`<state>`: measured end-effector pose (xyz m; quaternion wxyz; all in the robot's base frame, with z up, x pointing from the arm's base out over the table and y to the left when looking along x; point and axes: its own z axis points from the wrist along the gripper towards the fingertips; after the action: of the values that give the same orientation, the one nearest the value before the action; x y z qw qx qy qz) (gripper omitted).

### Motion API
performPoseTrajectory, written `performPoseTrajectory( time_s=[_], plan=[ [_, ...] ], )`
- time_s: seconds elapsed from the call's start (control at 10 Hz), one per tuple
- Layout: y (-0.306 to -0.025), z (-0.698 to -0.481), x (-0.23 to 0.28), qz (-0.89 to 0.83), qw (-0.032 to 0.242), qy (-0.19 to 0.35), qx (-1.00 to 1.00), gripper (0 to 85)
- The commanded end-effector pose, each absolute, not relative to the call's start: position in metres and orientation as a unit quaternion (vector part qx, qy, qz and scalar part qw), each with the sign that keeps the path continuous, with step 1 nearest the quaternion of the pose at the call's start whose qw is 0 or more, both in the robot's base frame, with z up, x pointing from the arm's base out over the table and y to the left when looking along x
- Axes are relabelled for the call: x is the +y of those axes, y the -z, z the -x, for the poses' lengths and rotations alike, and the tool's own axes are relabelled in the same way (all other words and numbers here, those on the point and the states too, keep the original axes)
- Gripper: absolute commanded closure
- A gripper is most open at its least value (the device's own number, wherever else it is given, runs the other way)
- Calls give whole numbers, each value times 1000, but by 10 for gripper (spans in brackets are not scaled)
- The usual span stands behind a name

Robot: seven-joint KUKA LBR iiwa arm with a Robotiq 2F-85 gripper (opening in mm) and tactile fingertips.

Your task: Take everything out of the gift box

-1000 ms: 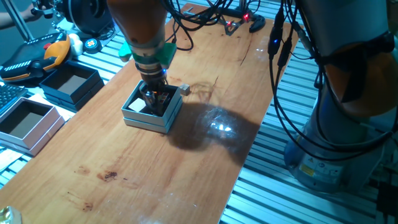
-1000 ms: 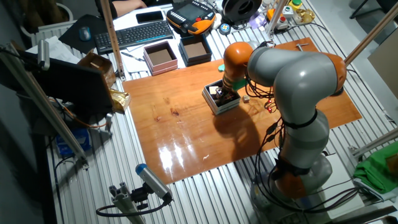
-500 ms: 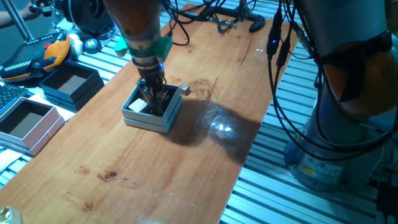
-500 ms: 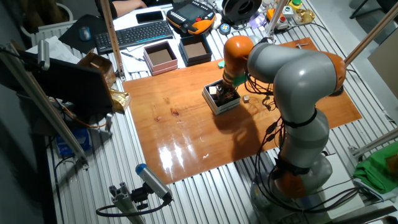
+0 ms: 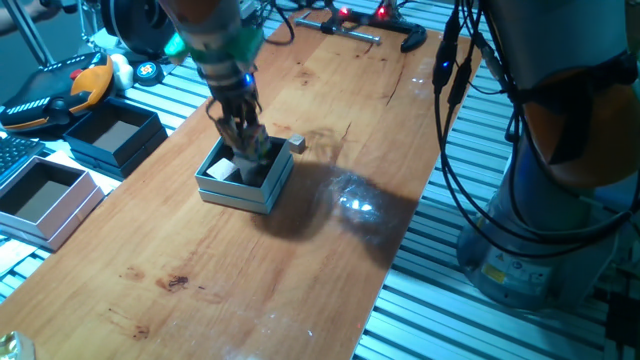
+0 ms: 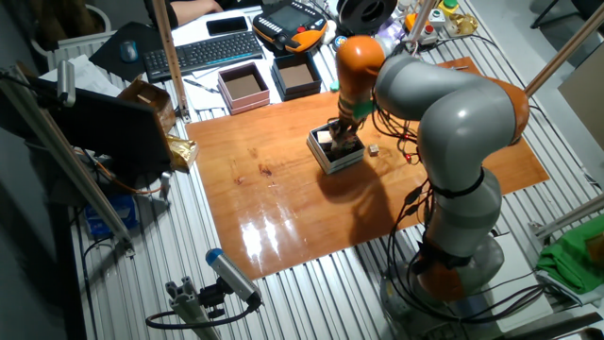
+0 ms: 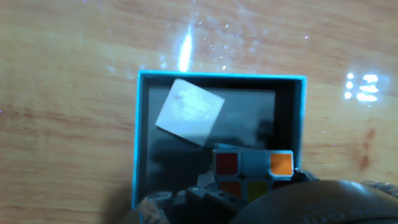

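The gift box sits on the wooden table, near the middle of the far half, closer to the left long edge in one fixed view. The gripper points down over the box, at its far side. In the hand view, the puzzle cube with red, orange and yellow squares is right at the fingers, over the box's lower right corner. The jaws look closed on the puzzle cube, but the fingers are mostly hidden. A plain white cube lies tilted inside the box, near its upper left corner. A tiny pale block rests on the table just beside the box's far right corner. Two other boxes sit past the table's left edge.
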<state>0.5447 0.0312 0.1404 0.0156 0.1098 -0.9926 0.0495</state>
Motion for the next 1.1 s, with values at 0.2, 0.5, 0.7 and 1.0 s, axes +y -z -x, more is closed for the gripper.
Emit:
performPoseTrajectory(
  time_s=[0.2,0.5,0.7,1.0],
  plan=[
    [-158,-557,5,-128,16,-57,-990,423],
    [-156,-566,-27,-151,7,-66,-986,393],
    [-146,-570,-32,-151,-10,-65,-986,207],
    [-144,-569,-36,-158,-17,-71,-985,130]
  ],
)
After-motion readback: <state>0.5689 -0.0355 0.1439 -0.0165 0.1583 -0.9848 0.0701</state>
